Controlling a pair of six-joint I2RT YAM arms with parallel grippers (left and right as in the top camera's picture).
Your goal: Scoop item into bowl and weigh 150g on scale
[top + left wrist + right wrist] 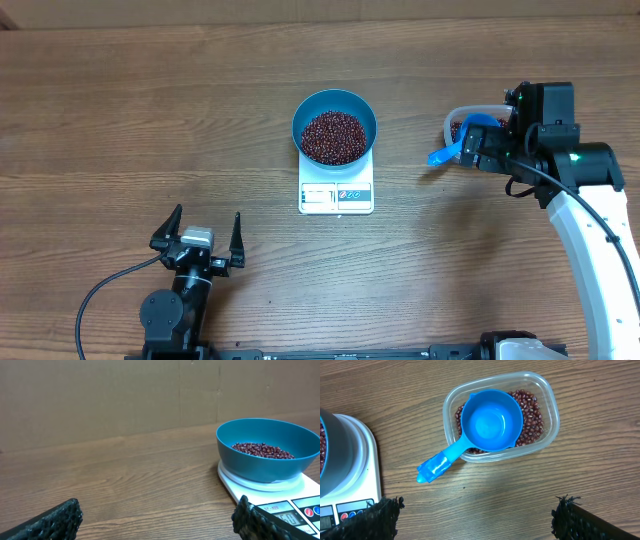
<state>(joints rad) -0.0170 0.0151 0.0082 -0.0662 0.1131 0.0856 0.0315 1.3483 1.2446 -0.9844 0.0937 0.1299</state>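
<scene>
The wooden bench (120,110) met a plain brown wall (100,400) at 12 o'clock; left fingers (170,228) and right fingers (375,520) stood wide apart, empty.

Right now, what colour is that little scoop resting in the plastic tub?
Bright blue; the scoop shows best in the right wrist view.

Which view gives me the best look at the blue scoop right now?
Right wrist view: the scoop shows whole, empty cup resting on the beans in the clear tub, handle out over the rim. Overhead it is small and the right arm covers part of it. The left wrist view misses it.
</scene>
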